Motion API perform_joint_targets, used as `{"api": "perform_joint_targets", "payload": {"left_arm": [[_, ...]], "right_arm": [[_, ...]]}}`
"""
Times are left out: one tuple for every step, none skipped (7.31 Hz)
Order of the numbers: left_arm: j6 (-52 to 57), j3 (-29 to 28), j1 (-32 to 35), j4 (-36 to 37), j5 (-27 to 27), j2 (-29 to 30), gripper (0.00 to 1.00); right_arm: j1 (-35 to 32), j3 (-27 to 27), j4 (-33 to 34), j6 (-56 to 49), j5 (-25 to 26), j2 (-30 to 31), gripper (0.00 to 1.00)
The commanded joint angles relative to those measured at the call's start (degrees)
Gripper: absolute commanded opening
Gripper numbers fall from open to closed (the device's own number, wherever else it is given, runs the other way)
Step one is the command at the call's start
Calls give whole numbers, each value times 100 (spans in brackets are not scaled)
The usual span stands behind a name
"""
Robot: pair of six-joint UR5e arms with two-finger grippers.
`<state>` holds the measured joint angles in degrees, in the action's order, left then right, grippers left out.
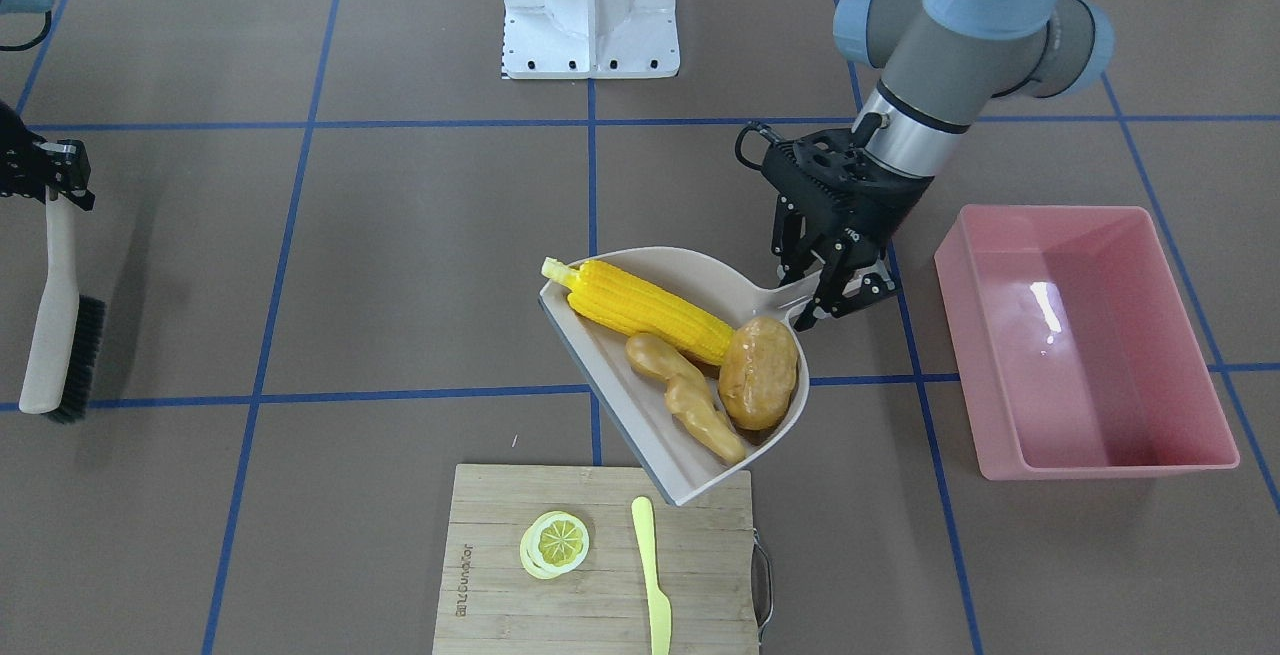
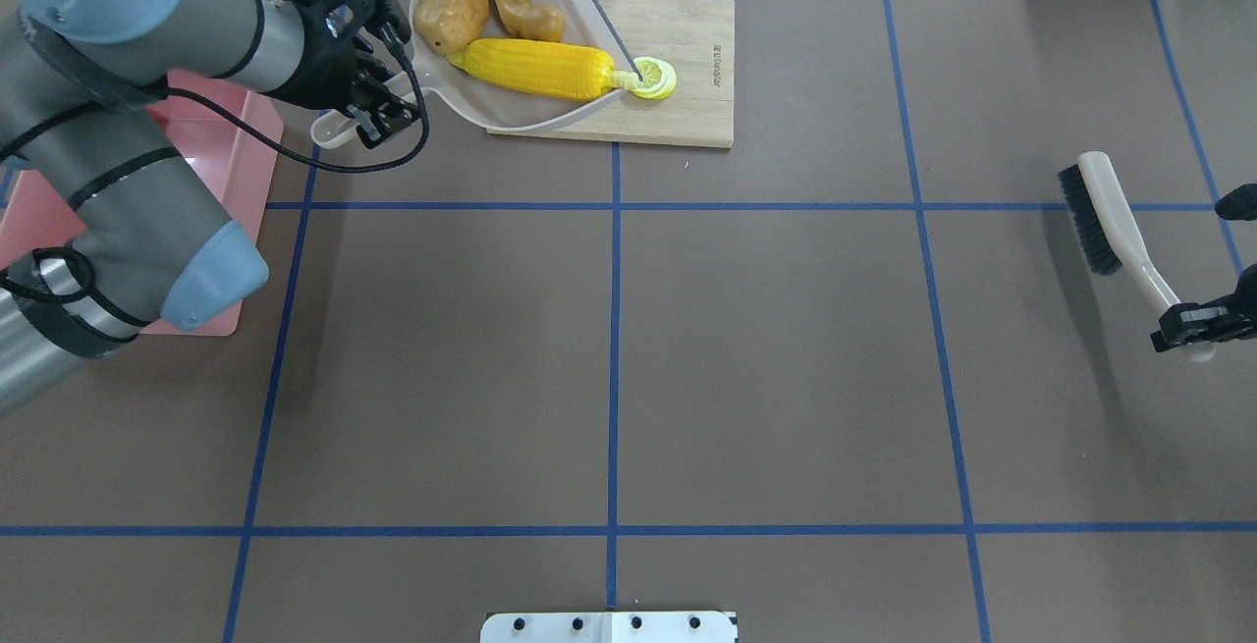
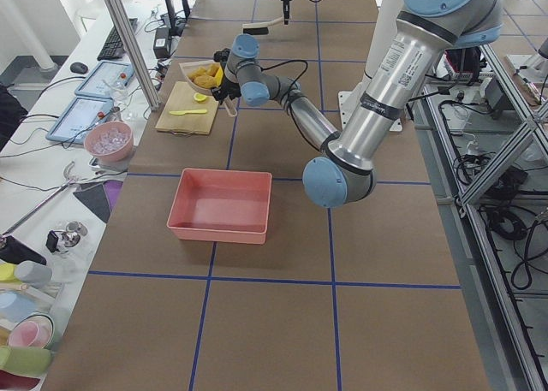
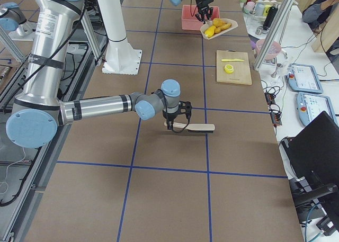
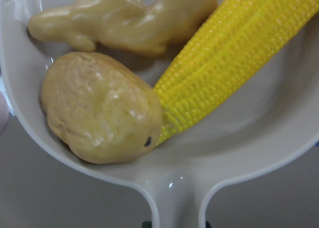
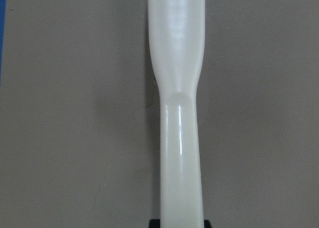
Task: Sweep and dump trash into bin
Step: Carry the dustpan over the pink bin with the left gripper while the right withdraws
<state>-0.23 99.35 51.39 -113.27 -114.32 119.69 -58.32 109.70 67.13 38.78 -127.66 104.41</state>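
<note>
Three toys, corn (image 1: 650,310), potato (image 1: 760,373) and ginger (image 1: 690,397), sit in the dustpan (image 1: 610,365) beyond the cutting board (image 1: 500,515), its handle (image 2: 332,131) clamped by the left gripper (image 1: 815,300); pink bin (image 1: 1100,375) at three o'clock, right gripper (image 2: 1188,321) clenching the brush (image 1: 55,325) at nine

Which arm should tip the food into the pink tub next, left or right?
Left. The left gripper is shut on the dustpan by its handle, with corn, potato and ginger in the pan, and the pink tub sits right beside it. The right gripper holds the brush on the opposite side of the table.
</note>
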Motion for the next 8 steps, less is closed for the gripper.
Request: {"api": "perform_joint_targets", "payload": {"left_arm": [[338,110,754,260,-668,-348,0],[644,224,1080,584,-1019,-506,0],[865,346,1397,848,-1335,-734,0],[1224,365,1739,938,-1687,-971,0],[1915,348,2125,1173,-2030,-1217,0],[2478,348,2460,1454,-2355,-1402,0],[2832,356,2672,1596,-2567,-1578,0],[3218,357,2857,1650,-2639,-1850,0]], "right_arm": [[22,34,-16,496,-48,-8,0],[92,34,-7,525,-57,-34,0],[258,86,-7,717,-49,-61,0],[521,234,-7,997,-22,-61,0],[688,358,-7,1130,-5,-52,0],[760,385,-7,1149,13,-43,0],[882,377,-7,1271,48,-52,0],[997,377,-7,1299,213,-52,0]]}}
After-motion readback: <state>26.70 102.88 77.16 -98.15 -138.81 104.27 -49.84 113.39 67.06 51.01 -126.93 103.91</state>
